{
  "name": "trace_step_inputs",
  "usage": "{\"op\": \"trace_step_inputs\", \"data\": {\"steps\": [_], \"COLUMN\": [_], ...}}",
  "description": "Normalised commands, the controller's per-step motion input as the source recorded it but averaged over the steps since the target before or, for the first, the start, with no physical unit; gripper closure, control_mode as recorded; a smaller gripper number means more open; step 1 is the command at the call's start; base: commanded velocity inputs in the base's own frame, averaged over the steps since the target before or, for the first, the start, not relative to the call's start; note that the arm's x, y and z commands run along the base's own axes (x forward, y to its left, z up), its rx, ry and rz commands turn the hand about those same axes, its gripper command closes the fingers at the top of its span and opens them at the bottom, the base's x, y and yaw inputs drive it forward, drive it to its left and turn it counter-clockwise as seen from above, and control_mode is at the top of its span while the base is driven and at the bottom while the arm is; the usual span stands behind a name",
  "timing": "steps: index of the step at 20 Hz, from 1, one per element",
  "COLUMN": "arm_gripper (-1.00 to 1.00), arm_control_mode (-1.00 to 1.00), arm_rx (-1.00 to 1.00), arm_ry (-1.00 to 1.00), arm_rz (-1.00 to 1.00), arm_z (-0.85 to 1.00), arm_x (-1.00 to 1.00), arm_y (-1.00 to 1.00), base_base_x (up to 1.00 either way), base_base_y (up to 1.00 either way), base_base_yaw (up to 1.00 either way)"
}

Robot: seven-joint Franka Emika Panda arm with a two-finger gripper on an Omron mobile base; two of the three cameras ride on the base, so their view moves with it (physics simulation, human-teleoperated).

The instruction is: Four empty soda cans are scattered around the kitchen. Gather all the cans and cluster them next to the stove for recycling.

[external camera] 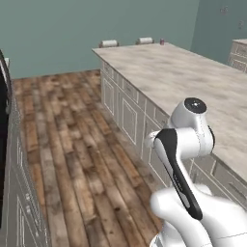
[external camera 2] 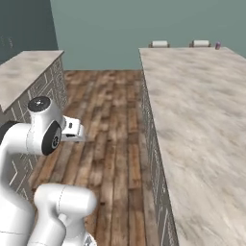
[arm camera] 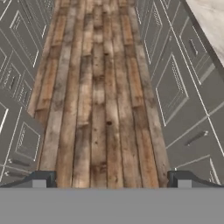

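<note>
The gripper [arm camera: 111,179] stands wide open – its two dark fingertips [arm camera: 40,179] rise far apart at the bottom of the hand view, and nothing is between them. The hand looks down along the wood plank floor [arm camera: 98,100], which runs as an aisle between two rows of grey cabinets [arm camera: 183,87].

In the left base view the white arm [external camera: 185,159] is folded low in front of the base, beside the long island counter [external camera: 193,77] with its beige marbled top. One soda can [external camera: 162,42] stands upright at the far end of this counter, near the corner by the teal wall [external camera: 72,29]. It looks reddish-purple, but it is too small to tell the colour for sure. The right base view shows the same can [external camera 2: 218,45], also at the far corner, well apart from the arm [external camera 2: 38,139]. Just beside the can, behind the far edge of the counter, two pale chair backs [external camera 2: 160,43] rise a little – they do not touch it. A second counter [external camera 2: 24,72] is at the left in this view.
</note>
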Motion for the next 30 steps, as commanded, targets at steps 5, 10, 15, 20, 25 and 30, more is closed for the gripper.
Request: {"op": "trace_step_inputs", "data": {"steps": [5,10,15,20,25,30], "arm_gripper": [-1.0,-1.0,-1.0,-1.0,-1.0,-1.0], "arm_control_mode": [1.0,1.0,1.0,1.0,1.0,1.0], "arm_rx": [0.0,0.0,0.0,0.0,0.0,0.0], "arm_ry": [0.0,0.0,0.0,0.0,0.0,0.0], "arm_rz": [0.0,0.0,0.0,0.0,0.0,0.0], "arm_z": [0.0,0.0,0.0,0.0,0.0,0.0], "arm_x": [0.0,0.0,0.0,0.0,0.0,0.0], "arm_y": [0.0,0.0,0.0,0.0,0.0,0.0], "base_base_x": [0.79,0.77,0.83,0.99,1.0,1.0], "base_base_y": [0.61,0.67,0.69,0.58,0.39,0.41], "base_base_yaw": [-0.17,-0.13,-0.08,-0.03,0.0,0.0]}}
